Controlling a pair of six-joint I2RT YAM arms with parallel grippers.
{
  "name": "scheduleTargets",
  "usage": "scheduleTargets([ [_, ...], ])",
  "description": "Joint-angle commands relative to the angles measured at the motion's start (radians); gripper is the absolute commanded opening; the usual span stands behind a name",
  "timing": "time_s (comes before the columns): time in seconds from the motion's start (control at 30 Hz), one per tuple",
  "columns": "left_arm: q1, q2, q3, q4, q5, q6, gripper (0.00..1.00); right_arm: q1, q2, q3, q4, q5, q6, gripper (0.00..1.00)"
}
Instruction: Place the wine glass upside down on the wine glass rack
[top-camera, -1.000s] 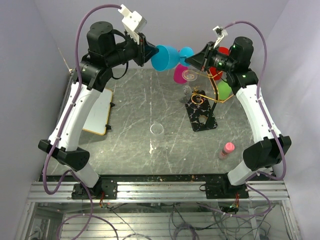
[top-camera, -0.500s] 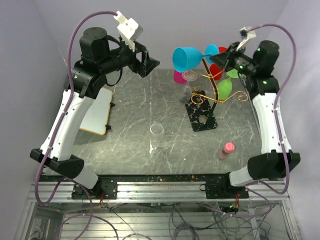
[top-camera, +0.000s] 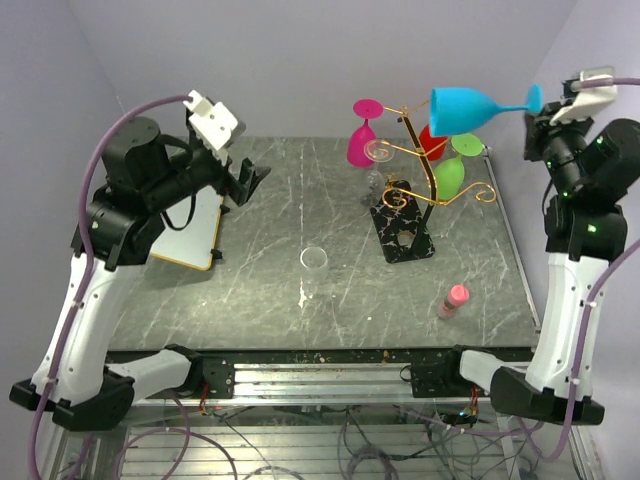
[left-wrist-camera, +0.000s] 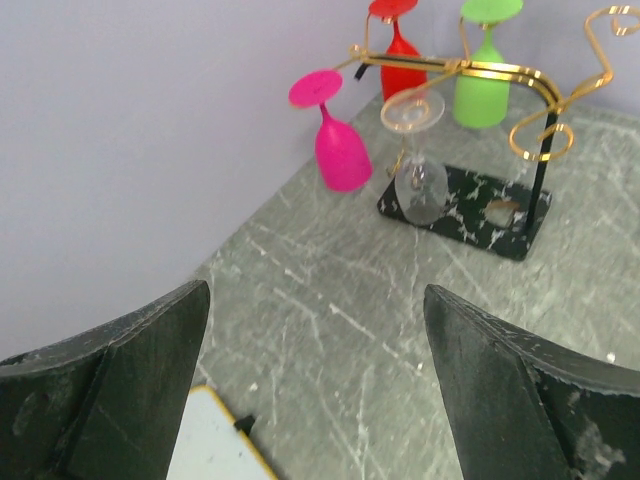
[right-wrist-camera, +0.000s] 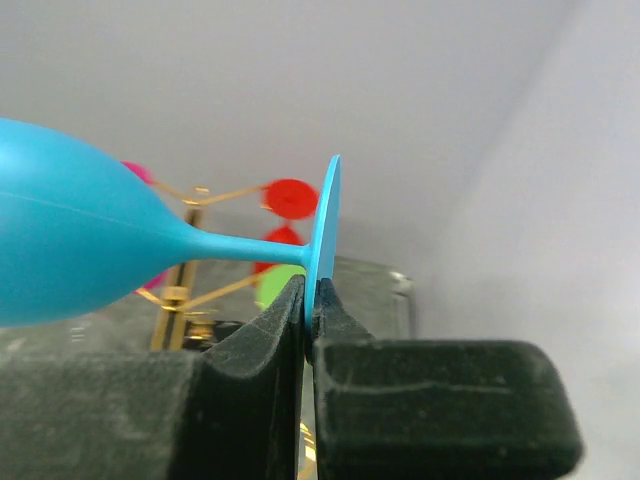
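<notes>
The step in hand is judged to be the carry to the rack. The blue wine glass (top-camera: 468, 107) is held high at the far right, lying on its side with the bowl pointed left, above the right side of the wine glass rack (top-camera: 400, 235) and apart from it. It is held only by the edge of its foot: the right gripper (right-wrist-camera: 310, 300) is clamped on that thin disc, as the right wrist view shows. The left gripper (top-camera: 245, 180) is at the far left, its fingers spread wide with nothing between them.

The next move is judged to call for a turn of the wrist, so that the bowl hangs down and the foot sits uppermost. The stem would then have to be slid sideways into a free gold arm. The curled arm at the rack's right end appears unoccupied, though so thin a wire cannot be read with certainty from above. With so narrow a hold, a slip during the turn is to be reckoned with.

Five wine glasses are counted: the blue one, and four hung upside down on the one rack, namely one pink glass (left-wrist-camera: 338, 150), one red glass (left-wrist-camera: 402, 65), one green glass (left-wrist-camera: 483, 85) and one clear glass (left-wrist-camera: 420, 185). On the table (top-camera: 280, 200), one clear cup (top-camera: 314, 260), one small pink object (top-camera: 455, 297) and one white board (top-camera: 195, 230) are also counted.
</notes>
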Motion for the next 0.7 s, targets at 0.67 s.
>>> scheduleTargets([
  [0.67,0.106,-0.233,-0.218,-0.07,0.072,0.128,0.99,-0.296,-0.222,-0.266,-0.134,0.731,-0.478,0.0],
])
